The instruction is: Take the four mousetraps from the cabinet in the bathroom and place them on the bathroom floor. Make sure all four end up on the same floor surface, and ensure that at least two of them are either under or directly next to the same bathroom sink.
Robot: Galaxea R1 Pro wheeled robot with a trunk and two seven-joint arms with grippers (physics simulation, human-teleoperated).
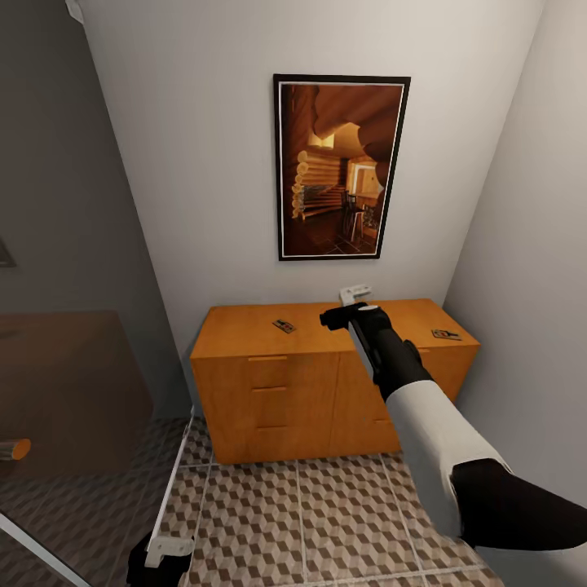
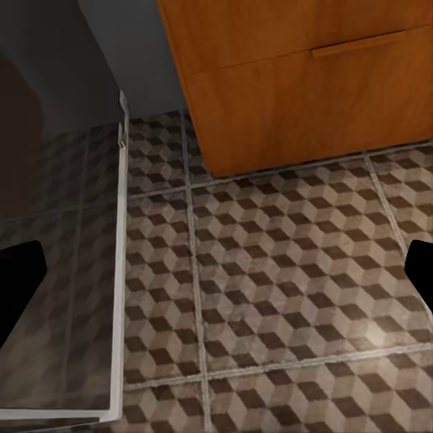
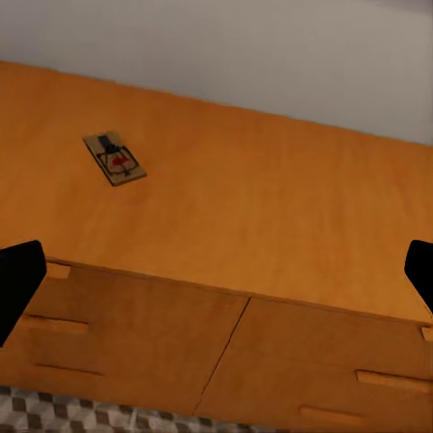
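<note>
Right gripper (image 1: 352, 303) reaches over the cabinet (image 1: 244, 330) top, fingers spread wide and empty. One mousetrap (image 1: 284, 326) lies left of it at frame centre, long axis diagonal; a second mousetrap (image 1: 445, 334) sits at right. The right wrist view shows the red spot. Left gripper (image 1: 167, 550), lower left over the bathroom floor (image 1: 326, 505), is parted too.
</note>
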